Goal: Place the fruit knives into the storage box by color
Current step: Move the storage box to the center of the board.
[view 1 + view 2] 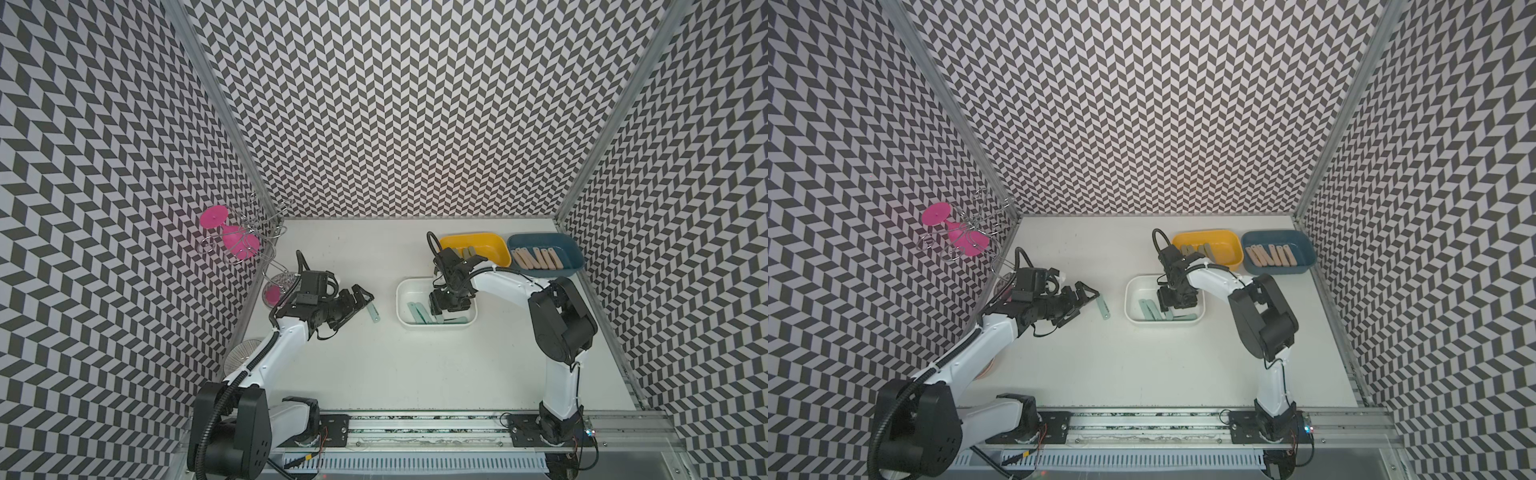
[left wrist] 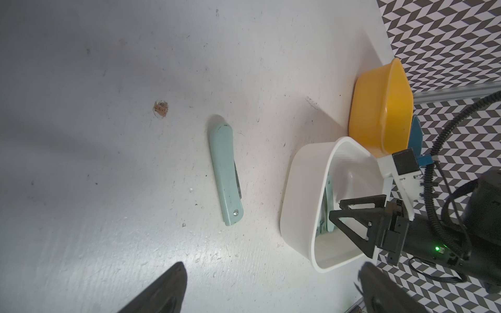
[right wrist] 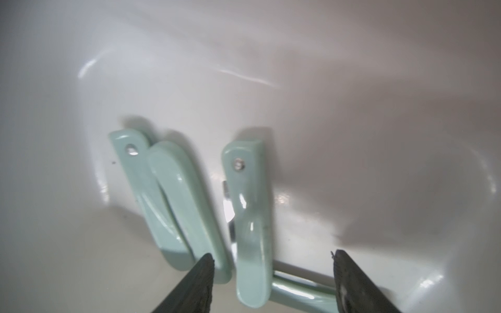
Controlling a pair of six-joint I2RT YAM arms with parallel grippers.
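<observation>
While the right gripper (image 3: 272, 257) hangs inside the glossy white plastic tub (image 1: 401, 299) with rounded corners, its dark wedge-shaped fingers (image 3: 195, 284) stand well apart and grip nothing. One smooth pale mint folded fruit knife (image 3: 250, 216) lies on the tub floor between them. Two overlapping mint knives (image 3: 173, 203) lie just beside it, and another lies crosswise underneath. The yellow plastic tub (image 1: 490, 254) holds grey-green knives (image 1: 466, 252). The dark blue tub (image 1: 571, 253) next to it holds a row of peach-pink knives (image 1: 536, 258). On the scuffed matte white tabletop (image 2: 108, 81), a lone mint knife (image 2: 226, 173) with a metal rivet lies flat, near the left gripper (image 2: 271, 267), whose fingers are spread wide and empty.
</observation>
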